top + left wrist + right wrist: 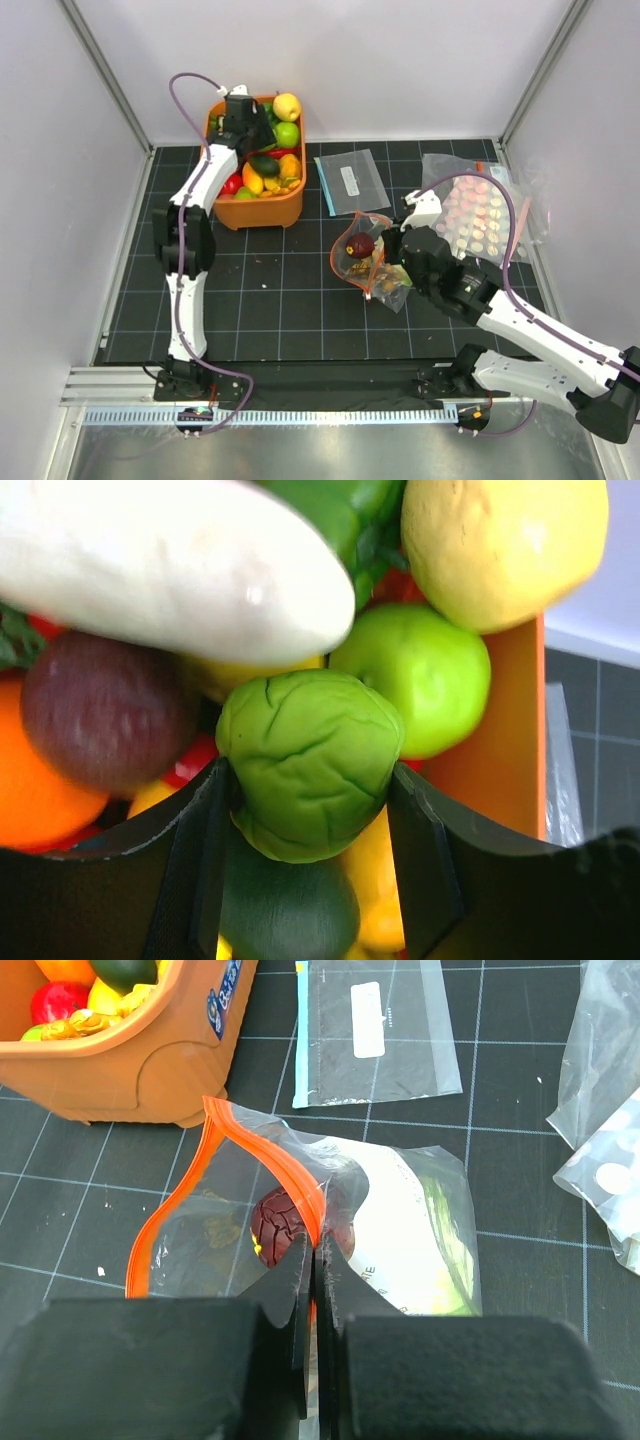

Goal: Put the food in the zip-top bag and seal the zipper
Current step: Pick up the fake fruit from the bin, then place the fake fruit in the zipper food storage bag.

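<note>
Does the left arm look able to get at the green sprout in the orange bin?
Likely yes. The left end effector straddles the green sprout, a finger at each side, nothing between. The white piece and green apple crowd it without blocking; a firm grip isn't clear yet.

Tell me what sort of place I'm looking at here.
Probably a robotics lab work cell, not a kitchen: plain white walls on metal framing, a black gridded table mat, and an orange plastic tub of toy fruit and vegetables.
</note>
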